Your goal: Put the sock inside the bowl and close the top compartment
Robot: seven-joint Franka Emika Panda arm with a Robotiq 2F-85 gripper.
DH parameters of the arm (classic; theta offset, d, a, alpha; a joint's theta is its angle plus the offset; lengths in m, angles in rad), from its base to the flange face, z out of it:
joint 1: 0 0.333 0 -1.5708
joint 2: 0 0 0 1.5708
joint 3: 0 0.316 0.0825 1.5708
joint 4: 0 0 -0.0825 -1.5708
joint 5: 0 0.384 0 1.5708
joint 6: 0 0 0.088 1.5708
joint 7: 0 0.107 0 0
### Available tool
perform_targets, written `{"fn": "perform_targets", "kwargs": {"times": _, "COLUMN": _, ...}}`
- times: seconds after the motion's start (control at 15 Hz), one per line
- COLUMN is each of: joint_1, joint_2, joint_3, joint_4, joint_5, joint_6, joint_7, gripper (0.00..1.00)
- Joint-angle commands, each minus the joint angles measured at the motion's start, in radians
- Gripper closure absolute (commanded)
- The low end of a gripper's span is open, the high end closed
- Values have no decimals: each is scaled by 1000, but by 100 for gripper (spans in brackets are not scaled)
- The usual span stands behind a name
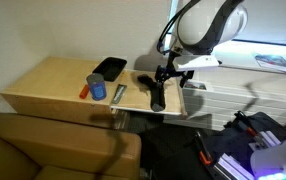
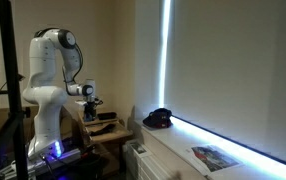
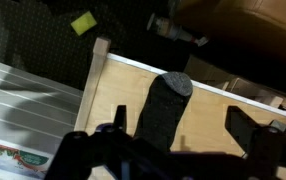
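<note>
One claw (image 3: 181,128), mine, spread open, its two dark fingers (image 3: 115,122) standing well apart with the sock (image 3: 165,105) between them; whether either finger touches the fabric I cannot tell. One sock, black and limp, lying lengthwise on pale wood beneath my wrist, outside the bowl. One top compartment (image 1: 53,80), a flat tan board; the sock rests near its end beside the white slatted unit (image 1: 233,90), and whether the board is shut I cannot tell. One bowl (image 1: 97,72), a shallow black dish, toward the back of that board, well apart from the sock. One blue can (image 1: 97,88) just in front of the bowl, with an orange item (image 1: 84,92) beside it. One white arm (image 2: 45,75), mine, upright in an exterior view, holding the claw low over the wood. One black cap (image 2: 159,118) on the white ledge, near a vertical strip of light (image 2: 166,60). One magazine (image 2: 215,157) farther along the same ledge.
</note>
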Motion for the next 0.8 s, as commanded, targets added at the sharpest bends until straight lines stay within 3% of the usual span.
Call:
{"fn": "perform_targets", "kwargs": {"times": 0.0, "joint_1": 17, "joint_2": 129, "joint_3": -31, "joint_4": 8, "joint_5": -65, "joint_6": 262, "joint_7": 85, "gripper": 0}}
{"fn": "perform_targets", "kwargs": {"times": 0.13, "joint_1": 60, "joint_2": 205, "joint_3": -99, "joint_4": 17, "joint_5": -191, "joint_6": 401, "joint_7": 192, "gripper": 0}}
{"fn": "perform_targets", "kwargs": {"times": 0.2, "joint_1": 109, "joint_2": 235, "joint_3": -157, "joint_4": 33, "joint_5": -222, "joint_6": 412, "joint_7": 211, "gripper": 0}}
{"fn": "perform_targets", "kwargs": {"times": 0.4, "joint_1": 322, "joint_2": 349, "joint_3": -384, "joint_4": 97, "joint_5": -277, "joint_6": 435, "joint_7": 261, "gripper": 0}}
{"fn": "perform_targets", "kwargs": {"times": 0.53, "joint_1": 437, "joint_2": 435, "joint_3": -472, "joint_4": 143, "joint_5": -259, "joint_6": 454, "joint_7": 285, "gripper": 0}}
{"fn": "perform_targets", "kwargs": {"times": 0.6, "joint_1": 436, "joint_2": 464, "joint_3": -452, "joint_4": 163, "joint_5": -237, "joint_6": 449, "joint_7": 295, "gripper": 0}}
{"fn": "perform_targets", "kwargs": {"times": 0.67, "joint_1": 387, "joint_2": 375, "joint_3": -430, "joint_4": 106, "joint_5": -249, "joint_6": 424, "joint_7": 264, "gripper": 0}}
{"fn": "perform_targets", "kwargs": {"times": 0.73, "joint_1": 422, "joint_2": 404, "joint_3": -430, "joint_4": 119, "joint_5": -139, "joint_6": 425, "joint_7": 187, "gripper": 0}}
